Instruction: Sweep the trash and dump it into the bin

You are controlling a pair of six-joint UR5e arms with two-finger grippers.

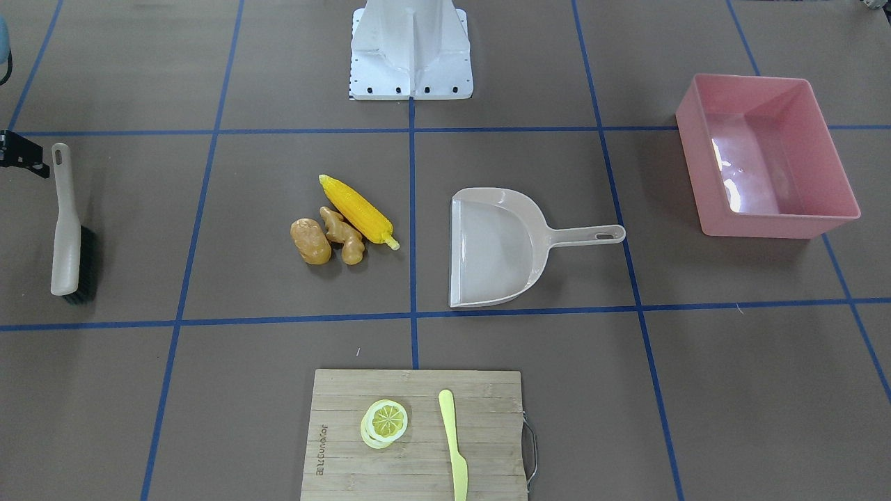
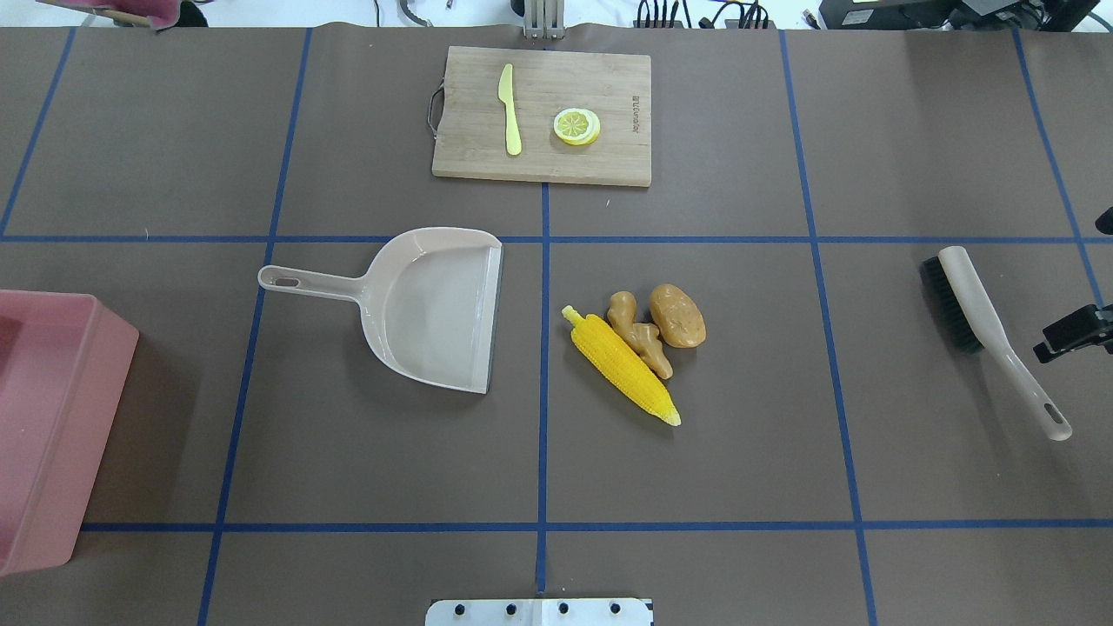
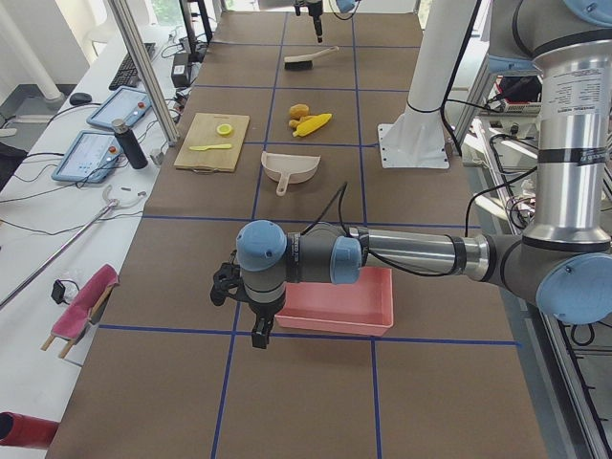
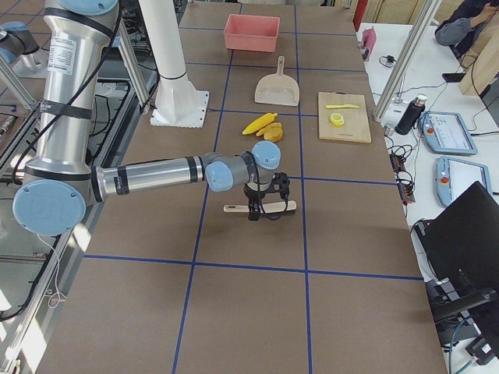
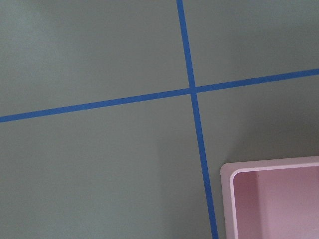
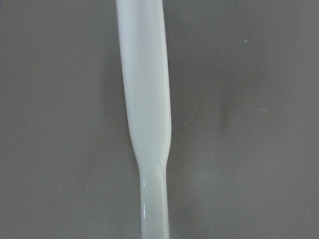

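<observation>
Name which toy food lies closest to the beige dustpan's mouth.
The yellow corn cob: it lies between the beige plastic dustpan and the knobbly tan ginger root; the brown-golden potato is farthest.

Corn cob (image 2: 623, 369), ginger root (image 2: 642, 335), potato (image 2: 677, 316) lying clustered, touching, mid-table; pink bin (image 1: 766, 226) upright, well apart.

Bright even overhead light, soft shadows, glare inside bin (image 1: 755, 174), brush handle (image 6: 147, 99) perhaps slightly blurred.

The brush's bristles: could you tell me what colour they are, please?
The bristles are black, best seen in the exterior front-facing view.
</observation>
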